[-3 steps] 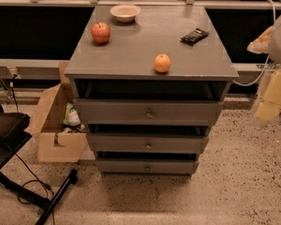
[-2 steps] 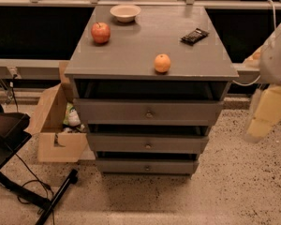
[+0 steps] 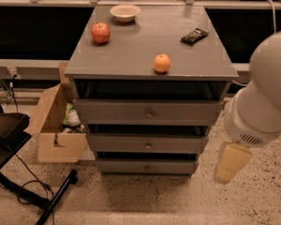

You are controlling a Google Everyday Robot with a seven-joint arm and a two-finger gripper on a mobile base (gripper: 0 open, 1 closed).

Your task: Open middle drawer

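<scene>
The grey cabinet [image 3: 131, 55] stands in the middle of the camera view with three alike drawers. The middle drawer [image 3: 117, 143] is the second front down, shut, with a small round knob [image 3: 148, 146] at its centre. The top drawer [image 3: 112, 111] and the bottom drawer [image 3: 122, 166] are also shut. My white arm [image 3: 264, 100] comes in from the right edge. My gripper [image 3: 228, 165] hangs yellowish below it, to the right of the cabinet at about the height of the lowest drawer, apart from all the fronts.
On the cabinet top lie a red apple [image 3: 100, 32], an orange [image 3: 162, 63], a pale bowl [image 3: 125, 12] and a dark snack bar [image 3: 194, 35]. An open cardboard box [image 3: 54, 130] stands left of the cabinet. A black stand [image 3: 42, 198] lies on the speckled floor at the lower left.
My arm has swung further into view from the right edge, and the gripper has moved down and a little left, towards the cabinet's lower right side. The drawers have not moved.
</scene>
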